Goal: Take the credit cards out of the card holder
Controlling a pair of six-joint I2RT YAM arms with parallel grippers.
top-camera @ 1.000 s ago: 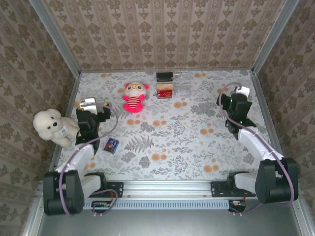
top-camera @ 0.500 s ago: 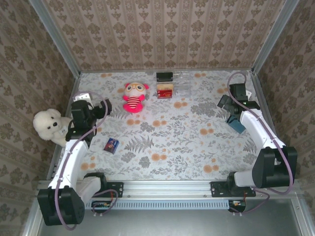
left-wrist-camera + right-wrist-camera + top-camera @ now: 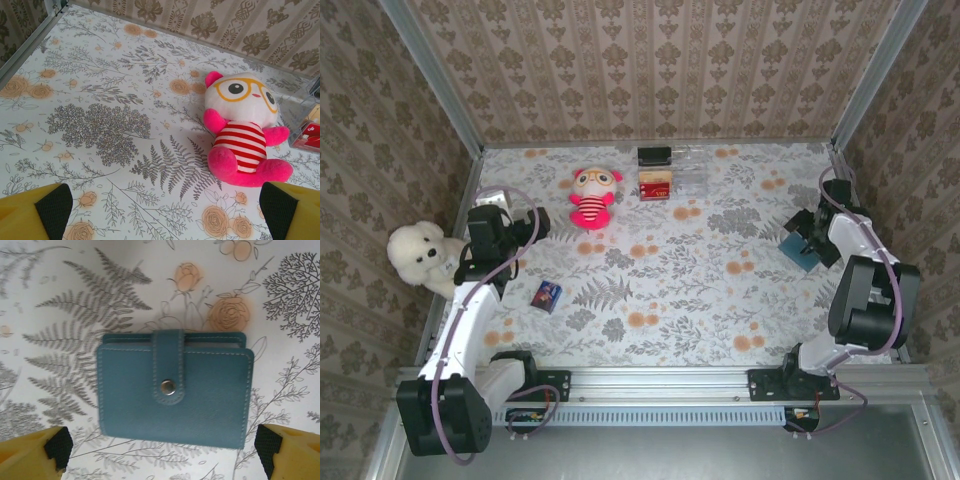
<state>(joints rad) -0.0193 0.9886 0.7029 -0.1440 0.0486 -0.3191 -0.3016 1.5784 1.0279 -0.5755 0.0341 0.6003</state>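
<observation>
The right gripper (image 3: pixel 161 449) has its yellow, black-padded jaws spread wide and holds nothing. It hangs over the teal-blue stitched card holder (image 3: pixel 175 390), one fingertip off each of the holder's near corners and neither visibly touching it. The holder lies flat and closed on the floral-printed tablecloth (image 3: pixel 60 300), its strap fastened by a round metal snap, with a thin grey edge showing between its two panels along the far side. From above, this gripper (image 3: pixel 808 230) and the holder (image 3: pixel 798 252) sit near the table's right edge. The left gripper (image 3: pixel 165 212) is likewise spread wide and empty, over bare cloth on the left side of the table (image 3: pixel 510 232). Ahead of it lies a pink and white plush toy with orange glasses and a red-striped shirt (image 3: pixel 245 130). Beyond that toy, by the back wall, is a clear plastic tray (image 3: pixel 692 178). At its left end lie two small flat rectangles, red and orange-gold, that look like credit cards (image 3: pixel 655 185), with a small black block (image 3: pixel 655 155) just behind. A white plush dog (image 3: pixel 423 258) sits off the table's left edge, and a small blue box (image 3: pixel 547 296) lies near the left arm.
</observation>
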